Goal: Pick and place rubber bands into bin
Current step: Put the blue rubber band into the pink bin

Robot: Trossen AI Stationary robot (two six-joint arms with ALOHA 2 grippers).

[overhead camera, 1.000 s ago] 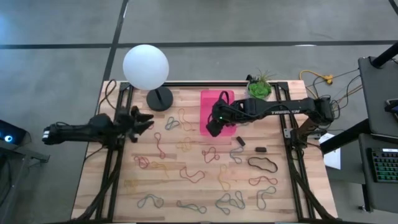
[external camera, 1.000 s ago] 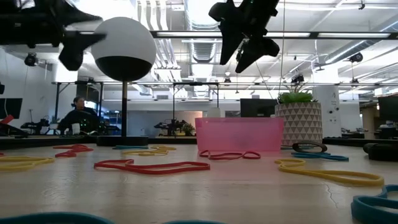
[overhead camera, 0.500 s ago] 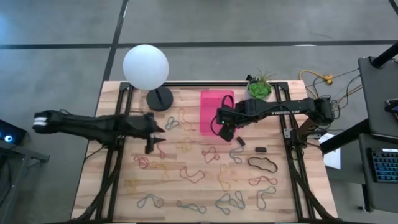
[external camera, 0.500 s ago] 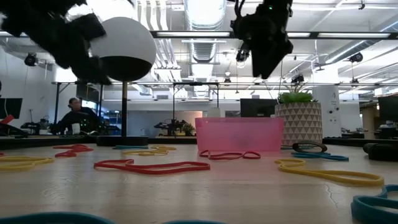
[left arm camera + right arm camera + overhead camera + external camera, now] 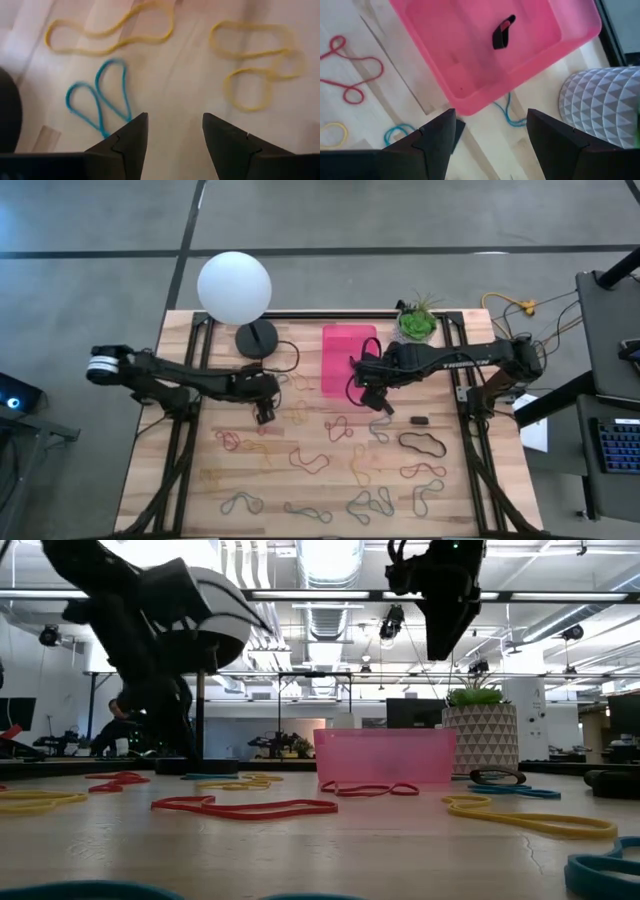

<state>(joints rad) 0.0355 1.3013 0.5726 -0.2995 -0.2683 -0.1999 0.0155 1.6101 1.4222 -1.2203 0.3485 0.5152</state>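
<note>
Over the wooden table (image 5: pixel 300 480), left of the small translucent pink plastic bin (image 5: pixel 348 358), your left gripper (image 5: pixel 172 131) hangs with its fingers part open and empty, a thin blue rubber band folded in two loops (image 5: pixel 97 102) just beside one fingertip and twisted yellow bands (image 5: pixel 255 65) farther off. Centre the blue loop between the fingers, drop until the tips brush the wood, then close slowly, since so floppy a band probably slides away. Your right gripper (image 5: pixel 490 132) waits at the bin's edge, fingers parted and empty; keep it clear.
</note>
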